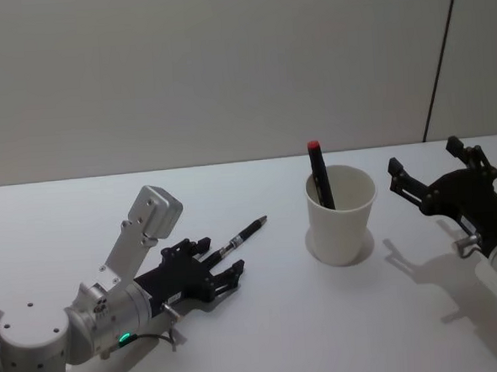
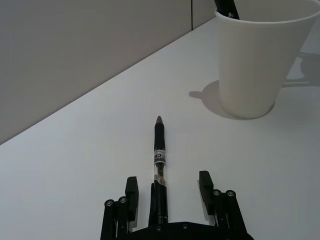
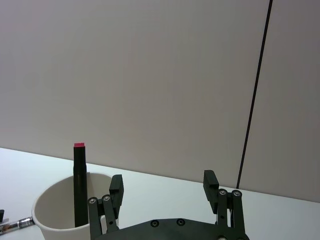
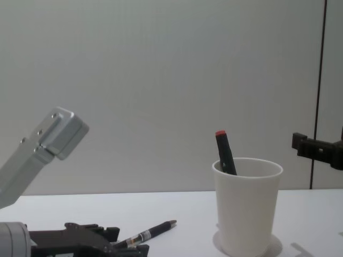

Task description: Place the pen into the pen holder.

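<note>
Left end effector [image 1: 222, 257]: nearest item, low at the near left of the counter [image 1: 266, 328]. State: released. Its fingers [image 2: 131, 192] stand spread on either side of the pen [image 1: 244, 231], with a visible gap on each side and no contact seen.

Pen: black barrel with a clear section, lying flat on the counter. Its rear end is between the left fingers and its tip points away from them, toward the pen holder [image 1: 344, 222], with bare counter between tip and holder.

Pen holder: white paper cup, upright, right of centre. Contents: one red-capped marker [image 1: 319, 173], leaning against the rim and projecting above it.

Right end effector [image 1: 426, 158]: held above the counter to the right of the holder, apart from it. State: released, holding nothing.
</note>
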Controlling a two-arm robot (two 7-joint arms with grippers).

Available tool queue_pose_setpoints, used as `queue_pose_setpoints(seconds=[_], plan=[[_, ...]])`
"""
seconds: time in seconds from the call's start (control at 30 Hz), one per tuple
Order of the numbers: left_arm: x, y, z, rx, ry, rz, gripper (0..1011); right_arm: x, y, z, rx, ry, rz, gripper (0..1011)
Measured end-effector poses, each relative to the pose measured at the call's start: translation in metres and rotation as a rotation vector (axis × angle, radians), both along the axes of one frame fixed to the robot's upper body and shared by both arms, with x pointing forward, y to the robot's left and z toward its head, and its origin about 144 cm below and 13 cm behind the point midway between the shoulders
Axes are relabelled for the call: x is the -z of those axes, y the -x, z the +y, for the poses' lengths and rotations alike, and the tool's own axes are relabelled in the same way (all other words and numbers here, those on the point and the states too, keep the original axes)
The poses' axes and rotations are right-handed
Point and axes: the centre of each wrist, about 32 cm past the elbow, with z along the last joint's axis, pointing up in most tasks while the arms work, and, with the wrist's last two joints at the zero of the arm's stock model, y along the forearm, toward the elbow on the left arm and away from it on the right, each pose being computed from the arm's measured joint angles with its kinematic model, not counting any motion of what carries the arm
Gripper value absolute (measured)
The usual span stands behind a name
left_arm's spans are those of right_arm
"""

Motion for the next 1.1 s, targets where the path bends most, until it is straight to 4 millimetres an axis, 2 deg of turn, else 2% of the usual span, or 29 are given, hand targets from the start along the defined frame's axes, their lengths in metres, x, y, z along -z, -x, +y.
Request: queue_pose_setpoints(seconds=[0.63,1.1], plan=[[0.0000,0.0000,0.0001,-0.002,-0.003,0.001,176,0.0000,0.0000,0.0000,0.000,0.000,0.000,1001],[0.0000,0.0000,0.0001,-0.002,-0.003,0.001,156,0.0000,0.0000,0.0000,0.000,0.000,0.000,1001]])
